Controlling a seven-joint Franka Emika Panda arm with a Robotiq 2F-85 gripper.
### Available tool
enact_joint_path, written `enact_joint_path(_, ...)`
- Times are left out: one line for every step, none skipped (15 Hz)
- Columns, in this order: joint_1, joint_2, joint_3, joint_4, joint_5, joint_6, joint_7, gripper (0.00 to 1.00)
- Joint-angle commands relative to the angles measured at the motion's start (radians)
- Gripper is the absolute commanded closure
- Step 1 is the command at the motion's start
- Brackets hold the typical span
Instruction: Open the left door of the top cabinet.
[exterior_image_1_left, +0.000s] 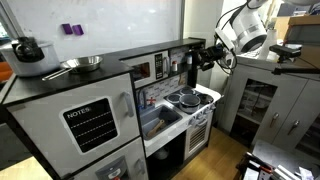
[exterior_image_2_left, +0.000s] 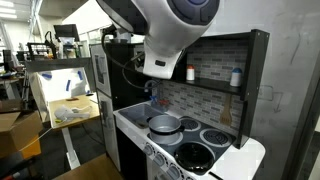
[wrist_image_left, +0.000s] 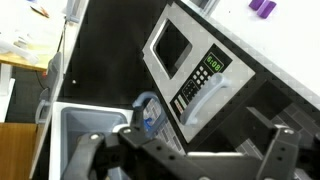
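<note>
The top cabinet (exterior_image_1_left: 165, 62) is the long black-framed unit above the toy kitchen's sink and hob. Its left door (wrist_image_left: 190, 65) has a dark window pane, a black button panel (wrist_image_left: 207, 74) with a green display and a pale bar handle (wrist_image_left: 205, 100), and it sits flush and closed. In the wrist view my gripper (wrist_image_left: 188, 152) is open, its dark fingers (wrist_image_left: 93, 150) spread wide below the door and holding nothing. In an exterior view the gripper (exterior_image_1_left: 205, 55) hovers at the cabinet's right end, short of the handle. The big arm (exterior_image_2_left: 165, 30) hides the door in the other exterior view.
The grey fridge block with the NOTES board (exterior_image_1_left: 90, 125) stands left of the cabinet, with a large pot and a pan (exterior_image_1_left: 82, 64) on top. Below are a sink (wrist_image_left: 90, 125) with a blue tap (wrist_image_left: 148, 110) and a hob with pots (exterior_image_2_left: 165, 124). A metal cabinet (exterior_image_1_left: 270, 95) stands beside the kitchen.
</note>
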Motion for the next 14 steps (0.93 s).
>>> enact_joint_path(-0.010,0.042,0.016,0.028,0.053,-0.051,0.038,0.00)
enact_joint_path(-0.007,0.050,0.020,0.031,0.066,-0.056,0.042,0.00)
enact_joint_path(-0.005,0.058,0.025,0.034,0.078,-0.060,0.048,0.00)
enact_joint_path(-0.002,0.067,0.031,0.038,0.091,-0.065,0.051,0.00)
enact_joint_path(-0.001,0.078,0.037,0.045,0.104,-0.073,0.052,0.00)
enact_joint_path(0.003,0.089,0.044,0.052,0.117,-0.076,0.056,0.00)
enact_joint_path(0.006,0.098,0.051,0.058,0.127,-0.078,0.059,0.00)
enact_joint_path(0.010,0.106,0.059,0.064,0.138,-0.078,0.065,0.00)
enact_joint_path(0.012,0.113,0.066,0.064,0.150,-0.076,0.069,0.00)
enact_joint_path(0.015,0.119,0.073,0.061,0.162,-0.076,0.071,0.00)
enact_joint_path(0.017,0.127,0.078,0.057,0.177,-0.079,0.073,0.00)
enact_joint_path(0.020,0.134,0.083,0.049,0.190,-0.077,0.075,0.00)
enact_joint_path(0.021,0.140,0.087,0.045,0.201,-0.077,0.076,0.00)
enact_joint_path(0.022,0.146,0.090,0.040,0.211,-0.076,0.076,0.00)
